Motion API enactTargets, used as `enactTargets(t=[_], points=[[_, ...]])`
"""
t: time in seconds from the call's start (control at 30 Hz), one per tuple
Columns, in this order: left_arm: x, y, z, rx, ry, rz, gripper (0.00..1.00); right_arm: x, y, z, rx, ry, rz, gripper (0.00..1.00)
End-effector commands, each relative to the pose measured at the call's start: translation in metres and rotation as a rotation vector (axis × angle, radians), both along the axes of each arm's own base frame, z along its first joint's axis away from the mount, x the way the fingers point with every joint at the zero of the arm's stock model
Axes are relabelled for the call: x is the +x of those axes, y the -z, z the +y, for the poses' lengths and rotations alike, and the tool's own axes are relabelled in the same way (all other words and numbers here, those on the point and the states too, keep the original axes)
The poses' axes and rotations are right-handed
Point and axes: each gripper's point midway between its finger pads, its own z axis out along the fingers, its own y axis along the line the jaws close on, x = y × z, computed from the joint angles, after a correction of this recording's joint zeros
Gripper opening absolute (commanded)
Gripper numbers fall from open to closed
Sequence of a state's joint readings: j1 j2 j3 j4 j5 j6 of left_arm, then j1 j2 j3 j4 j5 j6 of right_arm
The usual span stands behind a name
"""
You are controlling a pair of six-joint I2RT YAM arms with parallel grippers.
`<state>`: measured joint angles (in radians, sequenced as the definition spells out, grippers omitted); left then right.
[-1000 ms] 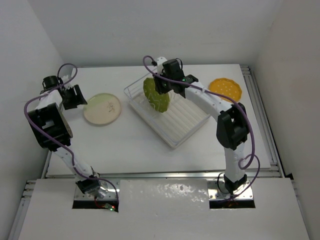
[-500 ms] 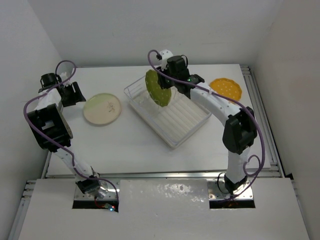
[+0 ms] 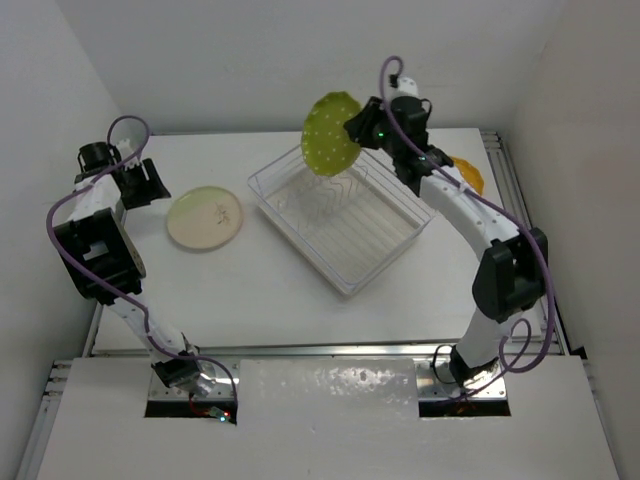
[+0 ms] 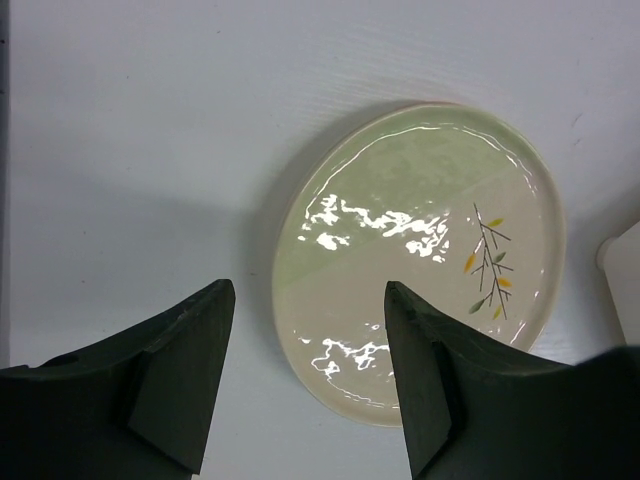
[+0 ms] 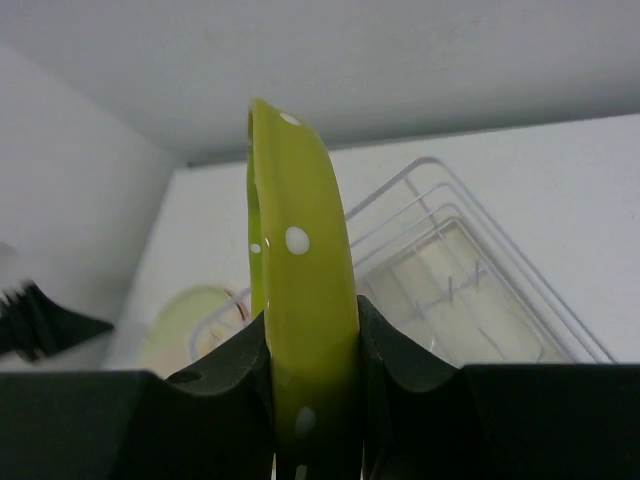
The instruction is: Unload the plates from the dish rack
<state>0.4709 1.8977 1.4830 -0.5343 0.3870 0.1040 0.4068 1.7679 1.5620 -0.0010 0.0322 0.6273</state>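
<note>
The big change is on the right side. A second ago the olive-green plate (image 3: 333,133) was standing low in the far left part of the dish rack (image 3: 360,235) with the right gripper (image 3: 360,128) on it. Now it hangs in the air, well clear of the wires, above the far corner of the rack and close to the far edge of the table (image 3: 260,290). The right wrist view shows it edge-on and upright, with a dark finger (image 5: 225,375) pressed against each face, so the grip looks firm. The arm has swung up and toward the right far corner of the table, where the orange dotted plate (image 3: 470,176) already lies, half hidden behind the arm.

For the task, I judge that this plate is out of the rack and only needs setting down. I can see no plate left among the rack's prongs, and no fourth plate anywhere in view.

The left side has hardly moved. The left gripper (image 3: 143,185) hangs near the left edge of the table with its fingers (image 4: 180,370) spread apart and nothing between them. Below it, the pale green and cream plate (image 3: 205,217) lies flat on the table, between that edge and the rack.

There are no brands, labels or readable writing. The only marking is a small drawn twig with yellow, orange and green leaves on the pale plate, plus the white dots on the olive one.
</note>
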Motion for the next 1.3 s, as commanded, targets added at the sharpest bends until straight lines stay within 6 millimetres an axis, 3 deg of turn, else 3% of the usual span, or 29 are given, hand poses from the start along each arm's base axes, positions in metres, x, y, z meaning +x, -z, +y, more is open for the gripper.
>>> enactTargets(t=[0.0, 0.13, 0.3, 0.33, 0.4, 0.43, 0.47, 0.63, 0.87, 1.0, 1.03, 1.2, 1.27], points=[[0.013, -0.048, -0.002, 0.027, 0.011, -0.123, 0.59, 0.012, -0.113, -0.074, 0.469, 0.141, -0.258, 0.00], [0.010, -0.049, -0.005, 0.020, 0.017, -0.126, 0.59, 0.001, -0.095, -0.137, 0.655, 0.253, -0.297, 0.00], [0.008, -0.048, -0.005, 0.020, 0.019, -0.123, 0.59, -0.015, -0.081, -0.180, 0.679, 0.375, -0.339, 0.00], [0.009, -0.048, -0.006, 0.020, 0.022, -0.125, 0.59, -0.018, -0.068, -0.188, 0.685, 0.398, -0.322, 0.00], [0.010, -0.049, -0.007, 0.013, 0.028, -0.127, 0.59, -0.027, -0.074, -0.208, 0.736, 0.422, -0.364, 0.00], [0.010, -0.049, -0.007, 0.011, 0.028, -0.127, 0.59, -0.031, -0.063, -0.211, 0.747, 0.431, -0.356, 0.00], [0.010, -0.049, -0.007, 0.009, 0.028, -0.127, 0.59, -0.033, -0.060, -0.235, 0.751, 0.479, -0.374, 0.00], [0.013, -0.052, -0.008, 0.001, 0.032, -0.130, 0.59, -0.049, -0.041, -0.286, 0.793, 0.569, -0.417, 0.00], [0.011, -0.049, -0.009, -0.001, 0.038, -0.115, 0.59, -0.038, -0.036, -0.326, 0.616, 0.631, -0.399, 0.00], [0.009, -0.048, -0.008, 0.012, 0.045, -0.111, 0.59, -0.038, -0.036, -0.366, 0.589, 0.669, -0.379, 0.00], [0.008, -0.047, -0.007, 0.012, 0.044, -0.107, 0.59, -0.038, -0.037, -0.363, 0.591, 0.623, -0.368, 0.00], [0.010, -0.047, -0.007, 0.008, 0.040, -0.105, 0.59, -0.045, -0.036, -0.389, 0.635, 0.655, -0.353, 0.00], [0.010, -0.047, -0.006, 0.008, 0.038, -0.106, 0.59, -0.045, -0.035, -0.387, 0.619, 0.635, -0.352, 0.00]])
